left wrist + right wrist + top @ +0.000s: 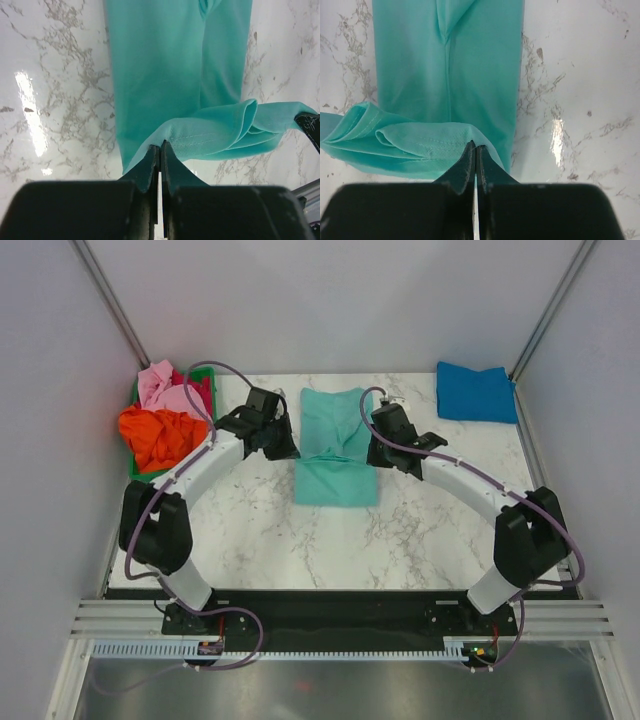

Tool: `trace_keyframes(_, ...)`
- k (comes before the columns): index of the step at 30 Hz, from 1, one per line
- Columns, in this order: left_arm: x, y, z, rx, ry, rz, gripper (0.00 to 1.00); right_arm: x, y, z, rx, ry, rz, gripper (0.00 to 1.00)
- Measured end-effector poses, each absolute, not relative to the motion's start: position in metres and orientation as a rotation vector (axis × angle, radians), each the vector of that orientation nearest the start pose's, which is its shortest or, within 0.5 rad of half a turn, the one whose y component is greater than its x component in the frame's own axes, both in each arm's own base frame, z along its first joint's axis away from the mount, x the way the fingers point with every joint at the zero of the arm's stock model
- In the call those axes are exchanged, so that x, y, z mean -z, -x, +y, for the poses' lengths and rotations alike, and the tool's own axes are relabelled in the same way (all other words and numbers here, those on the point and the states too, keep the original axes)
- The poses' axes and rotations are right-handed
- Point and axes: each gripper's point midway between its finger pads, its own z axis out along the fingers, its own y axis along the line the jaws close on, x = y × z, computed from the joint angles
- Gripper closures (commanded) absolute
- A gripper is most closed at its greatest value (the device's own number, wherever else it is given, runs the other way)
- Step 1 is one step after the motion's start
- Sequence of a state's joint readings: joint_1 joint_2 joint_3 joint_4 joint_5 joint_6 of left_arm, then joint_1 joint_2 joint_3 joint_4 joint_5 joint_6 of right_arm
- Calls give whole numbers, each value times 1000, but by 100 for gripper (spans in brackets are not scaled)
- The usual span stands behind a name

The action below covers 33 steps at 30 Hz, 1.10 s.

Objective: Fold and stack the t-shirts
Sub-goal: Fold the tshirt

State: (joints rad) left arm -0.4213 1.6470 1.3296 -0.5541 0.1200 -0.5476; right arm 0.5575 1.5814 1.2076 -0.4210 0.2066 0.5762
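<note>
My left gripper (160, 151) is pinched tight on the hemmed edge of the mint-teal t-shirt (338, 445), and my right gripper (475, 151) is clamped likewise on the opposite side. The shirt lies mid-table (that edge raised, sagging between my arms). The bright blue t-shirt (475, 392) sits folded far right. Orange (158, 435), pink (165, 388) and perhaps red ones fill the green crate (143, 475) far left.
</note>
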Motion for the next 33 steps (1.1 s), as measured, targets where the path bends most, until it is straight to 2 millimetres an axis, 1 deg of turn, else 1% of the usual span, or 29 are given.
trace_keyframes(3, -137, -382, -211, 578, 103, 2546, 98, -135, -382, 211, -306, -126, 2374, 100)
trace_keyframes(9, -113, -404, -214, 598, 88, 2609, 98, -117, -398, 207, -292, -134, 2413, 100)
trace_keyframes(15, -105, -430, -221, 621, 55, 2616, 98, -96, -416, 203, -278, -147, 2452, 100)
trace_keyframes(17, -103, -441, -224, 632, 43, 2611, 98, -92, -425, 203, -278, -149, 2455, 100)
trace_keyframes(21, -96, -455, -223, 637, 42, 2617, 98, -87, -439, 200, -286, -155, 2460, 100)
trace_keyframes(24, -88, -460, -219, 632, 57, 2633, 94, -86, -446, 202, -304, -148, 2460, 100)
trace_keyframes(26, -83, -461, -217, 636, 67, 2648, 87, -83, -450, 203, -314, -144, 2466, 100)
trace_keyframes(28, -76, -463, -215, 638, 76, 2663, 77, -78, -453, 205, -323, -140, 2473, 100)
trace_keyframes(30, -68, -466, -214, 638, 88, 2683, 73, -70, -457, 207, -329, -141, 2487, 100)
trace_keyframes(32, -64, -474, -213, 636, 97, 2695, 66, -61, -463, 209, -333, -140, 2504, 94)
trace_keyframes(33, -62, -480, -214, 641, 101, 2699, 63, -57, -467, 210, -338, -142, 2509, 87)
